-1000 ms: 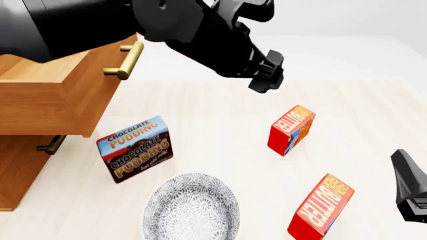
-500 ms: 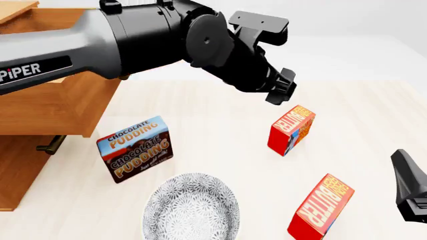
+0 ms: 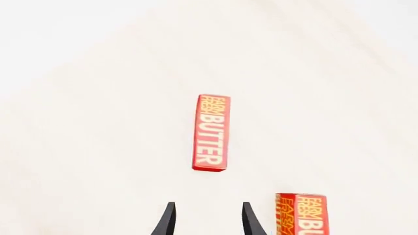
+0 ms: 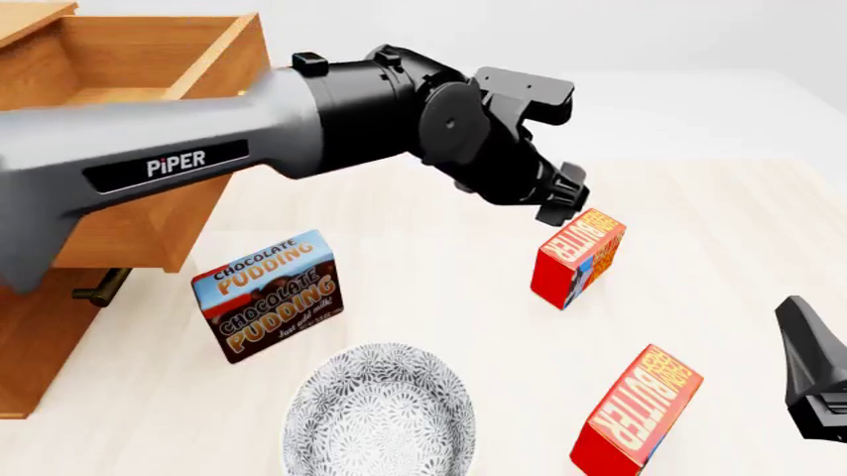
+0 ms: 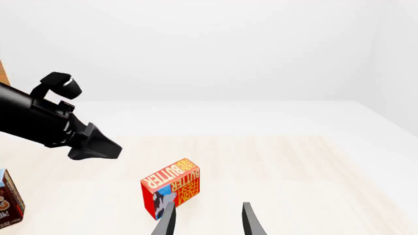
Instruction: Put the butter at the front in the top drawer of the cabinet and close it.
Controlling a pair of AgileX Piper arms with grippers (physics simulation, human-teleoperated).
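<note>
The butter (image 4: 638, 409) at the front stands tilted on the table near the front right; in the left wrist view this butter (image 3: 211, 132) shows its red lettered top, ahead of the fingers. My left gripper (image 4: 561, 196) (image 3: 207, 220) is open and empty, hovering just above and behind the twin butter box (image 4: 578, 256) (image 3: 302, 213). The top drawer (image 4: 146, 50) of the cabinet (image 4: 34, 347) is pulled out, with nothing seen inside. Its handle is hidden by my left arm. My right gripper (image 4: 810, 369) (image 5: 207, 220) is open at the right edge, right of the front butter.
A Chocolate Pudding box (image 4: 269, 294) stands left of centre beside the cabinet. A patterned bowl (image 4: 380, 412) sits at the front. A lower drawer's brass handle (image 4: 99, 288) pokes out under the open drawer. The right wrist view shows the twin box (image 5: 171, 186) and my left gripper (image 5: 91, 144).
My left arm has swung down and to the right, away from the open drawer toward the twin butter box, uncovering the drawer's inside. The right arm and the boxes have not moved.
</note>
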